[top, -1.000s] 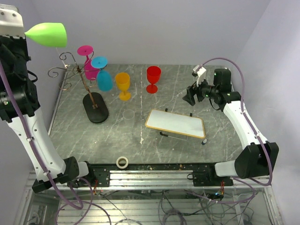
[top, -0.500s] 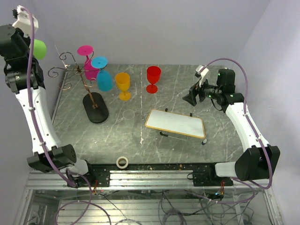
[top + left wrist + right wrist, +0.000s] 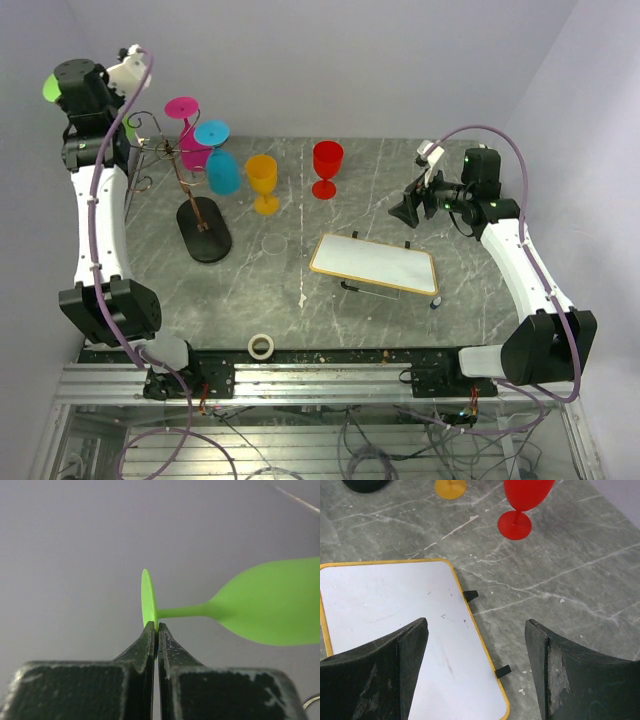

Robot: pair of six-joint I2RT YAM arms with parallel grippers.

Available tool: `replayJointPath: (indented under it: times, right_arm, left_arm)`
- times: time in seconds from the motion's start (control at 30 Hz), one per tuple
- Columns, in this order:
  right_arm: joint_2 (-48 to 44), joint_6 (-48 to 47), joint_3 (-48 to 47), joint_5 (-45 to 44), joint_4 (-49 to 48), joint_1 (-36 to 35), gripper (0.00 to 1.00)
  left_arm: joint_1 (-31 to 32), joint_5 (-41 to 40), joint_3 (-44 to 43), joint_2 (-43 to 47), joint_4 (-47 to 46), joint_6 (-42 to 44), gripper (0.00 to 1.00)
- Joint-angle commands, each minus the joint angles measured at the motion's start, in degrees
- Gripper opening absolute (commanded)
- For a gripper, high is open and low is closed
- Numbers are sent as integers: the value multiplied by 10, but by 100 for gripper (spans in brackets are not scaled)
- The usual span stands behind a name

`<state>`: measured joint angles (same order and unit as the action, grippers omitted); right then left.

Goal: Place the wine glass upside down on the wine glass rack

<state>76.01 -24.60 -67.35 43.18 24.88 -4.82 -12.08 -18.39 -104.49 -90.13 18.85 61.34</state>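
Observation:
A green wine glass lies sideways in the air, and my left gripper is shut on the rim of its round foot. From above only a sliver of the green glass shows behind the left gripper, high at the far left, up and left of the wine glass rack. The rack is a dark wire stand on a black oval base. A pink glass and a blue glass hang upside down on it. My right gripper is open over the table's right side.
A yellow glass and a red glass stand upright right of the rack. A white, yellow-rimmed tray lies mid-right, below the open right gripper. A tape roll sits at the near edge.
My left arm has swung down and turned, keeping the green glass in the far-left corner, where it is now mostly hidden behind the gripper. The right arm has hardly moved.

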Motion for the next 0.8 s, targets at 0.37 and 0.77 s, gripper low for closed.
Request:
replayJointPath:
  times: [0.37,0.77]
  right_arm:
    - [5,-2,12,20,-9,4,79]
    - [5,7,24,18,-25,4,79]
  left_arm:
    - [73,-31,61,13,33,103,10]
    - [77,69,84,61,99,99,11]
